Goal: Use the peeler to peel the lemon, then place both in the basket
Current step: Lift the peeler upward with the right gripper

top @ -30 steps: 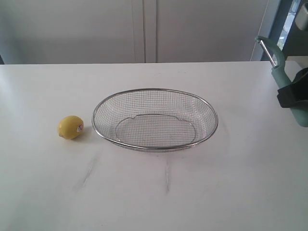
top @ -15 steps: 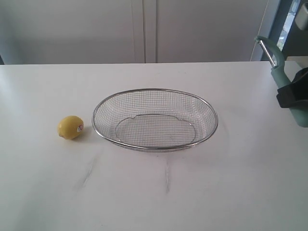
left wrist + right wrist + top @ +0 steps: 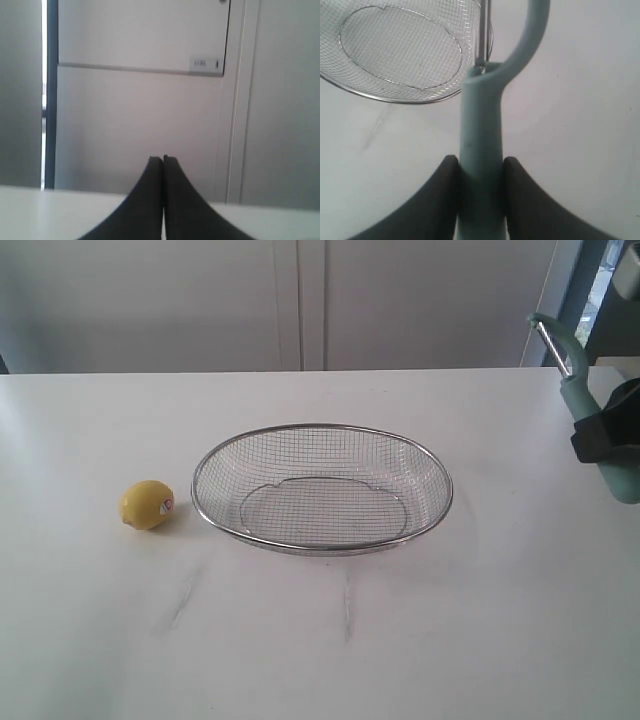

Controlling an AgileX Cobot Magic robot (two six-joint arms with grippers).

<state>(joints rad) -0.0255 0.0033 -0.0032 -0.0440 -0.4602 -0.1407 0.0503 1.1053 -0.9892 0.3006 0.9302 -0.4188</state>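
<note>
Gripping the peeler [image 3: 577, 395] by its handle, my right tool [image 3: 605, 436] hangs at the right edge of the counter [image 3: 470, 640], blade end uppermost. The lemon [image 3: 147, 505] sits on the counter beside the basket [image 3: 322, 546], near its left rim and well apart from the blade. My left tool [image 3: 163, 161], pressed together on nothing, is likely the nearer one to the lemon.

White table [image 3: 500, 640], faint grey scuffs [image 3: 180, 600]; pale cabinet doors [image 3: 150, 300] behind.
</note>
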